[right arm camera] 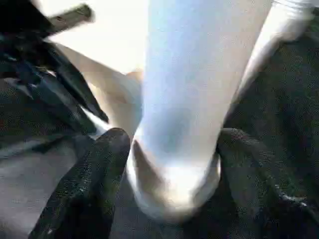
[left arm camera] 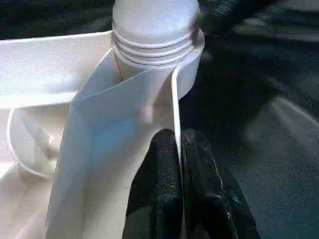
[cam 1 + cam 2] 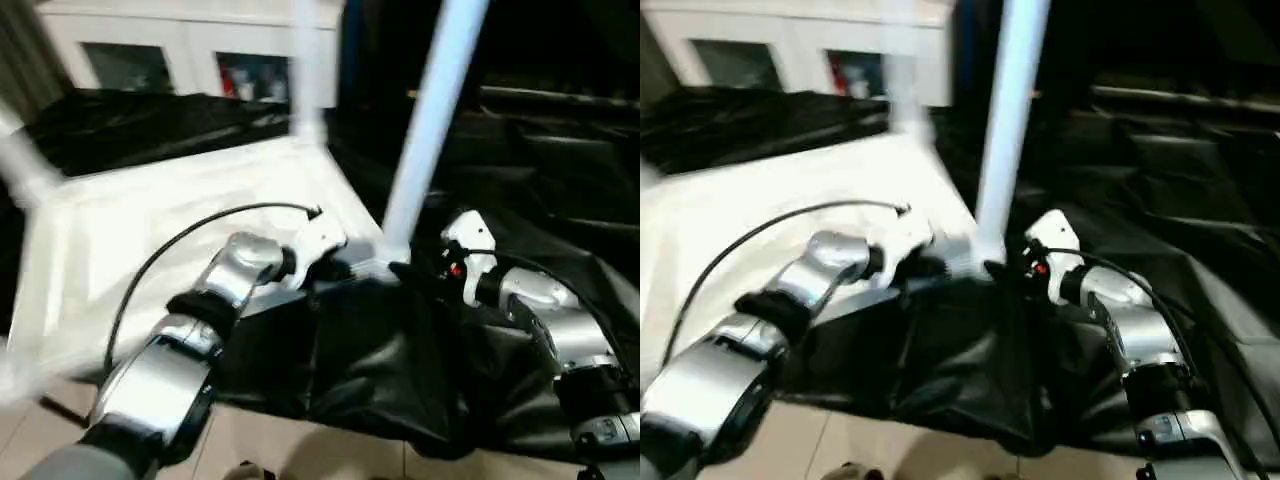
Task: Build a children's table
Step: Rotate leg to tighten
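Upside down, the white tabletop lies on a surface draped in black sheeting, its ribbed underside facing up. One white leg stands upright in the tabletop's near corner socket, the corner closest to the robot's right arm. Two more legs rise from the tabletop: one at the far corner behind the first leg, another at the far corner on the robot's left.

At the near corner, the left gripper has its jaws clenched on the thin wall of the tabletop's rim, just beside the socket. The right gripper sits at the foot of the near leg, its black fingers standing on either side of the flared end; whether they press on the leg I cannot tell.

Beyond the tabletop, a white cabinet with glass doors stands against the far wall. Pale floor tiles show below the sheeting.
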